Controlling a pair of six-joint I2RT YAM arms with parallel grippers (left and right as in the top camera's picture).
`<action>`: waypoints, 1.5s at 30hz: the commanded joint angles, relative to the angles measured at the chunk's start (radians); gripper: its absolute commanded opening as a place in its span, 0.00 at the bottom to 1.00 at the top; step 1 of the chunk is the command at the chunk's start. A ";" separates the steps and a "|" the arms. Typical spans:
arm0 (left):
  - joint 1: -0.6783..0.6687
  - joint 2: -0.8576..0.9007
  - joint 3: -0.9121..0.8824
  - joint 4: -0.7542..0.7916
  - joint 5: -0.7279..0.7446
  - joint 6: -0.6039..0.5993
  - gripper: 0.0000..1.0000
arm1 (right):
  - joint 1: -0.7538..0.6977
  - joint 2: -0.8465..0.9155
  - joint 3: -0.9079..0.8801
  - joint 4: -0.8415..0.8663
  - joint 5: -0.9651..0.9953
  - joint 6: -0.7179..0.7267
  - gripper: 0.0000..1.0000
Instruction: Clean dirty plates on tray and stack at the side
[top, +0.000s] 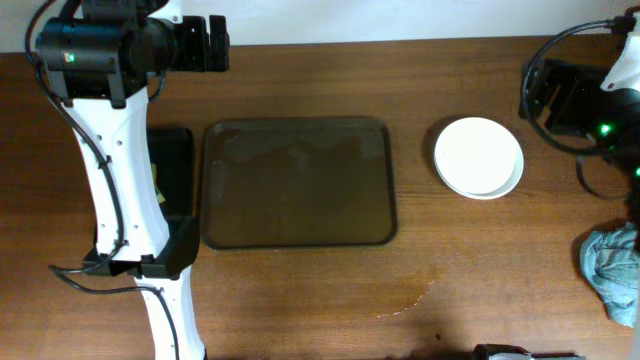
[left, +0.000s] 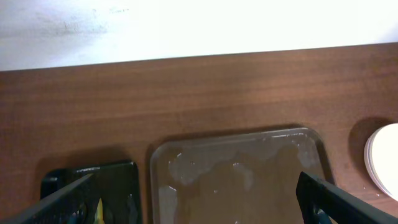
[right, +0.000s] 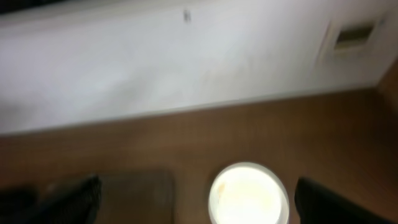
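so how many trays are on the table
2: a large brown tray in the middle, and a smaller black tray just left of it in the overhead view, partly hidden.

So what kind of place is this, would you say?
Probably a robot lab bench staged for dish cleaning, not a real kitchen: a wooden table against a plain white wall, with a brown tray, stacked white plates and a blue-grey cloth.

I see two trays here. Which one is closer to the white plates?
The large brown tray: it lies between the plates and the narrower black tray, which sits furthest left.
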 joint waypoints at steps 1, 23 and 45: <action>0.002 0.000 0.003 -0.002 0.013 0.019 0.99 | 0.009 -0.274 -0.435 0.258 0.021 -0.051 0.98; 0.002 0.000 0.003 -0.002 0.013 0.019 0.99 | 0.009 -1.269 -1.873 0.997 -0.059 -0.047 0.98; 0.146 -1.146 -1.860 0.978 -0.069 0.245 0.99 | 0.009 -1.269 -1.873 0.997 -0.059 -0.047 0.98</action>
